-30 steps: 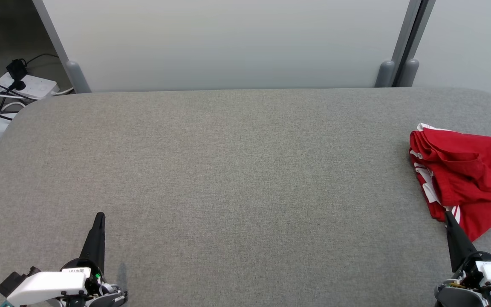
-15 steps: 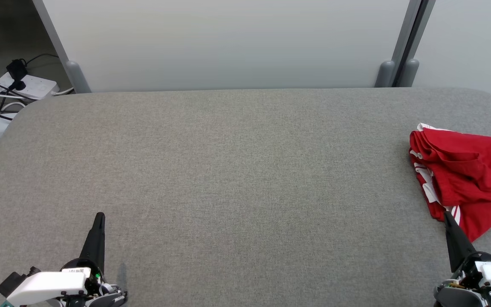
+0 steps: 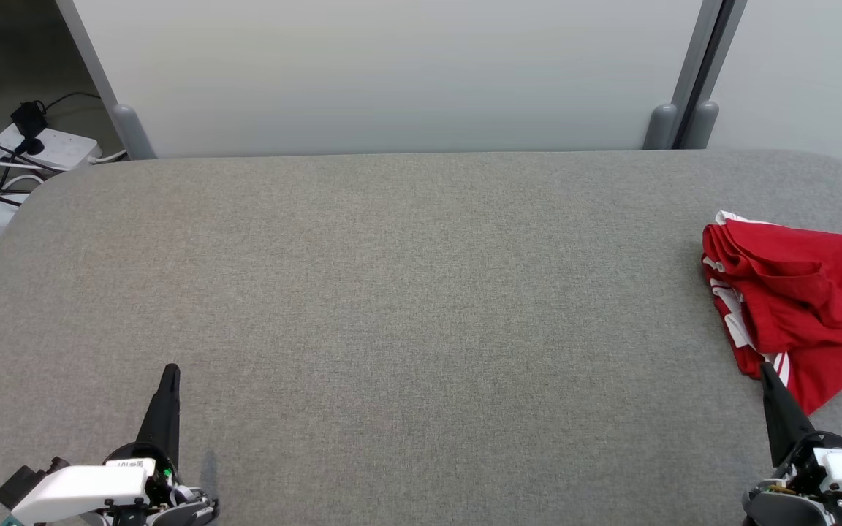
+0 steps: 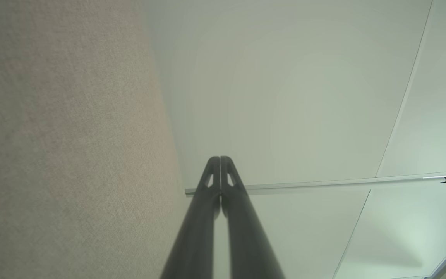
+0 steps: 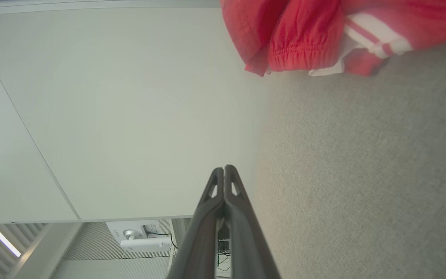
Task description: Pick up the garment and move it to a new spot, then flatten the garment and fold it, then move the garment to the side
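Note:
The garment [image 3: 801, 299] is a crumpled red piece with white stripes, lying at the right edge of the grey padded table [image 3: 406, 292]. The right wrist view shows the garment [image 5: 308, 35] along its top edge. My right gripper [image 3: 766, 370] is shut and empty at the lower right, its tip just in front of the garment's near hem; whether it touches the cloth I cannot tell. Both fingers meet at the tip [image 5: 224, 169]. My left gripper [image 3: 170, 371] rests shut and empty at the lower left, far from the garment, fingertips pressed together [image 4: 220, 159].
A pale partition wall [image 3: 392, 73] with grey posts runs behind the table. A white power strip with dark cables [image 3: 41, 146] lies on the floor at the far left. The table's rounded corners show at the back left and back right.

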Controlling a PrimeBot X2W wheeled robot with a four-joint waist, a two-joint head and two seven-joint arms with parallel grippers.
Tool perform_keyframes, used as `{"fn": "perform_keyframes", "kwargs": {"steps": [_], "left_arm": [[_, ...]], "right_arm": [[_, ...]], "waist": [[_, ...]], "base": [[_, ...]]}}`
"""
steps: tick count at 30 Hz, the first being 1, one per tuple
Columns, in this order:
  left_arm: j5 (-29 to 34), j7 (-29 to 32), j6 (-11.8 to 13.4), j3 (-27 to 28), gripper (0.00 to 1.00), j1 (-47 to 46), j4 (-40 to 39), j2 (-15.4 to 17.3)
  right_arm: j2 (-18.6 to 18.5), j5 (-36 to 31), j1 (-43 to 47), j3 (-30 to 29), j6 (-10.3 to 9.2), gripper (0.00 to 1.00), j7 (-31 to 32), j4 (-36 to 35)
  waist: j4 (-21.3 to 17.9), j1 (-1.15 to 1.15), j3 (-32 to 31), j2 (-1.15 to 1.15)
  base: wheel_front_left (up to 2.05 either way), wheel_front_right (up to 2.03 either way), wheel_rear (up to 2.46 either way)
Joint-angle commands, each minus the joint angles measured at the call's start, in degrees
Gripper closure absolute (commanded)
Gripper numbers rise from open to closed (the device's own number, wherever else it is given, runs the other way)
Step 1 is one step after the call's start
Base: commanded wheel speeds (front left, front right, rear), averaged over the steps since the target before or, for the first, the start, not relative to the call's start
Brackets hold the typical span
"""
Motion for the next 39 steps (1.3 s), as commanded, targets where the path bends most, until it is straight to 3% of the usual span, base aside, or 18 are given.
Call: {"fn": "perform_keyframes", "kwargs": {"steps": [1, 39], "left_arm": [[0.08, 0.42, -0.48, 1.91, 1.00, -3.28, -1.30, 0.50], [0.20, 0.53, -0.48, 2.05, 1.00, -3.29, -1.30, 0.41]], "right_arm": [[-0.67, -0.47, -2.53, 1.01, 0.02, 1.00, 0.60, -1.53], [-0.47, -0.72, -2.56, 0.71, 0.02, 1.00, 0.84, -1.51]], "waist": [[0.00, 0.00, 0.00, 0.00], [0.00, 0.00, 0.00, 0.00]], "base": [[0.00, 0.00, 0.00], [0.00, 0.00, 0.00]]}}
